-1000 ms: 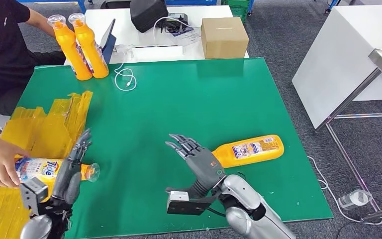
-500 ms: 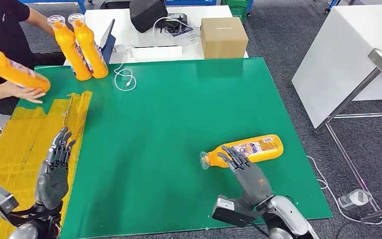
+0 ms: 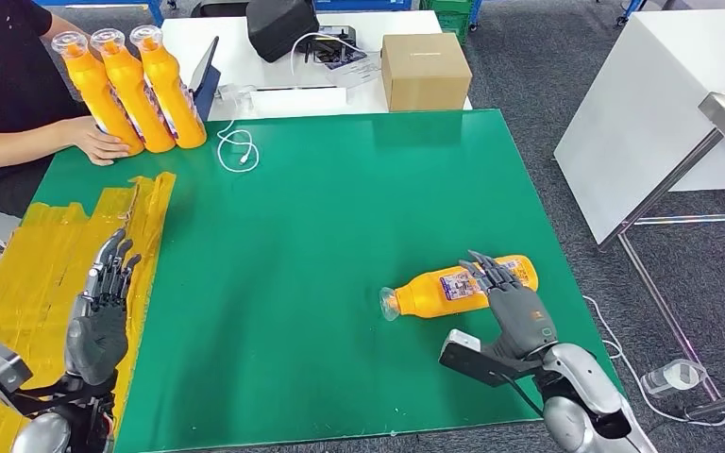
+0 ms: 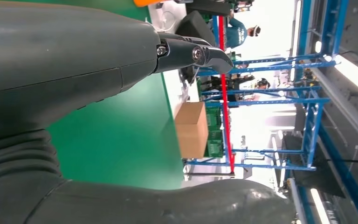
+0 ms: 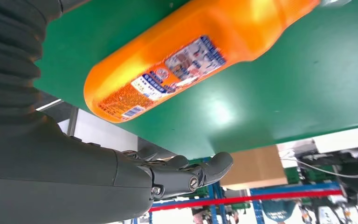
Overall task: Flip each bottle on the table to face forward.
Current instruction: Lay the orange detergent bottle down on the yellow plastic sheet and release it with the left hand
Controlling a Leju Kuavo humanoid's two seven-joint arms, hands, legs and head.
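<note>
An orange plastic bottle (image 3: 461,286) lies on its side on the green table (image 3: 340,208), near the right edge, with its clear cap end pointing to the left and its flat base to the right. It has a smooth, glossy body that becomes narrow toward the neck, and a blue, white and red label is visible on the upper side. The table surface is a flat, matte green mat, and on its left part there is a sheet of yellow, wrinkled transparent film (image 3: 47,274). The right hand (image 3: 514,307) is over the base end of the bottle, fingers spread and stretched forward; the right wrist view shows the bottle just beside the palm, but if the fingers touch it I cannot tell. The left hand (image 3: 102,316) hovers over the yellow film, fingers apart, holding nothing. At the far left corner three more orange bottles (image 3: 127,90) stand upright together, and a person's hand (image 3: 99,142) touches the nearest one.
</note>
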